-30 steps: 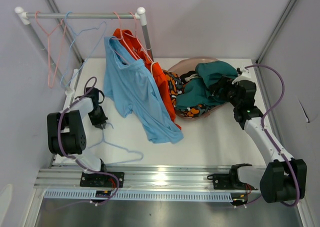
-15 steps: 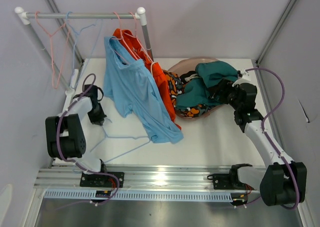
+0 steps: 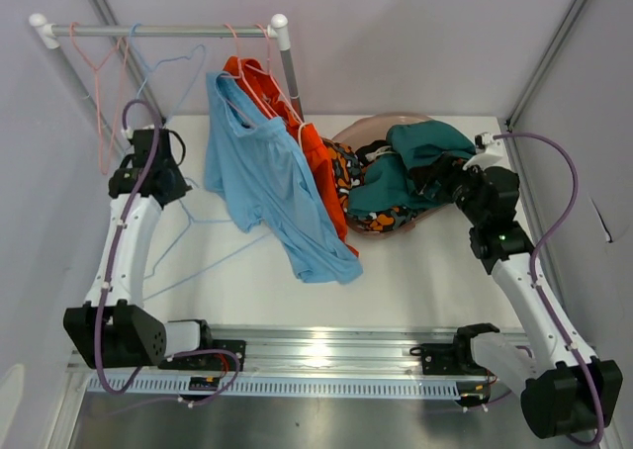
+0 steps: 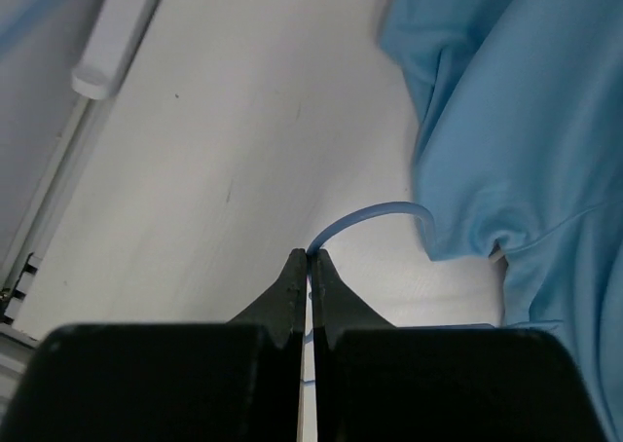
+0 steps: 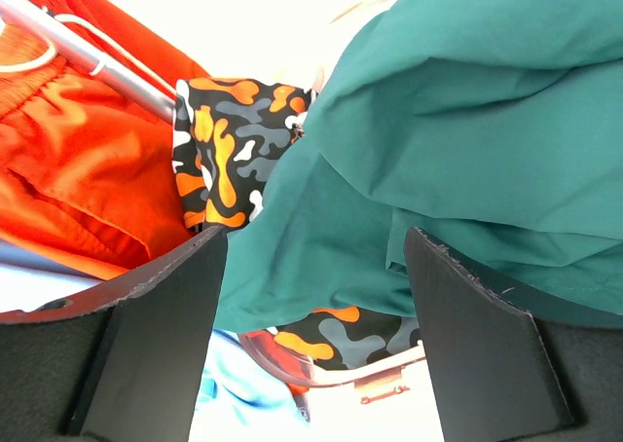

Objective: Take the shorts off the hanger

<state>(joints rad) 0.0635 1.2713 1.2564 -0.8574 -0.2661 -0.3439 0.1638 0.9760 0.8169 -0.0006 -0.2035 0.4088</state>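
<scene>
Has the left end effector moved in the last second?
Yes. The left end effector, shut on the blue hanger, moved away from the near aluminium rail toward the clothes rack.

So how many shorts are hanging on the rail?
2. The light blue shorts hang from the rail in front, trailing onto the table; the orange shorts hang just behind them. More could be hidden underneath.

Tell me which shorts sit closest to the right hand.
The teal shorts, heaped on top in the pink basket, directly before the open right hand; the light blue shorts and orange shorts hang farther left.
</scene>
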